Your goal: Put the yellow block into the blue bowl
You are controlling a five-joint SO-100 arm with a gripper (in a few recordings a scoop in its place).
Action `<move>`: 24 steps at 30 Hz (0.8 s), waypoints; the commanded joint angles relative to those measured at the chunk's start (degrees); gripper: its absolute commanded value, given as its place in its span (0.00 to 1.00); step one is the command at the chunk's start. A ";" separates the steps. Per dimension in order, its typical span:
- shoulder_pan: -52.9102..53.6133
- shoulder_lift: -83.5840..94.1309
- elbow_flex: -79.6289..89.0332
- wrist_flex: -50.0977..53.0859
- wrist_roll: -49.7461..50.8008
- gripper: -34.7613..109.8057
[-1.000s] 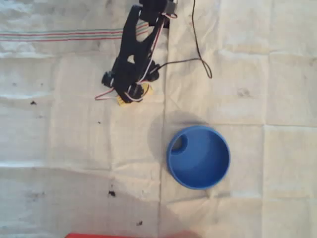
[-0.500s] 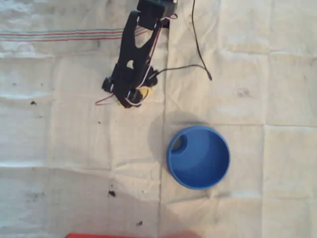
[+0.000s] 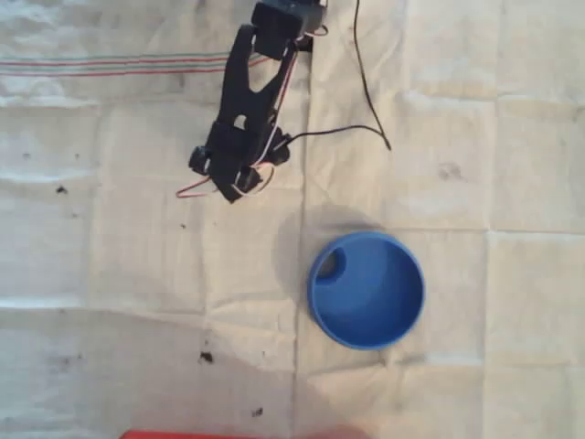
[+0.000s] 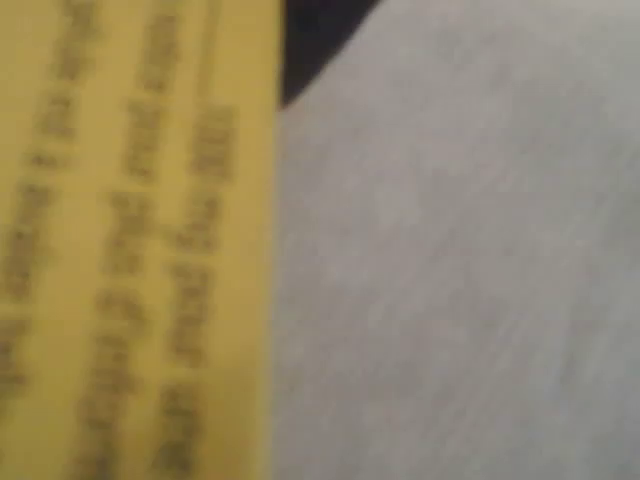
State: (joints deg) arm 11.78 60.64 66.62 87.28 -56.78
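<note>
The yellow block [image 4: 130,240] takes up the left half of the wrist view, very close and blurred, with dark printed markings on its face and pale cloth to its right. From above, my black gripper [image 3: 236,183] points down over the cloth at the upper left and covers the block. The fingers seem to be closed on the block. The blue bowl [image 3: 375,297] stands upright and empty, lower right of the gripper and apart from it.
A creased white cloth [image 3: 475,137] covers the table. A black cable [image 3: 366,91] trails from the gripper head toward the upper middle. A red object [image 3: 183,434] peeks in at the bottom edge. Small dark specks [image 3: 207,357] dot the cloth.
The gripper head has moved down over the block. The yellow ends that peeked out beneath it earlier are now covered. The bowl has not moved.
</note>
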 commanded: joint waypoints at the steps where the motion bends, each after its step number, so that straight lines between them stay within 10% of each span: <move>1: -0.62 17.31 -3.69 0.88 0.35 0.24; 24: -24.96 23.91 -3.78 -24.35 16.35 0.24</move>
State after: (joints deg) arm -11.87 82.79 66.62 70.14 -41.57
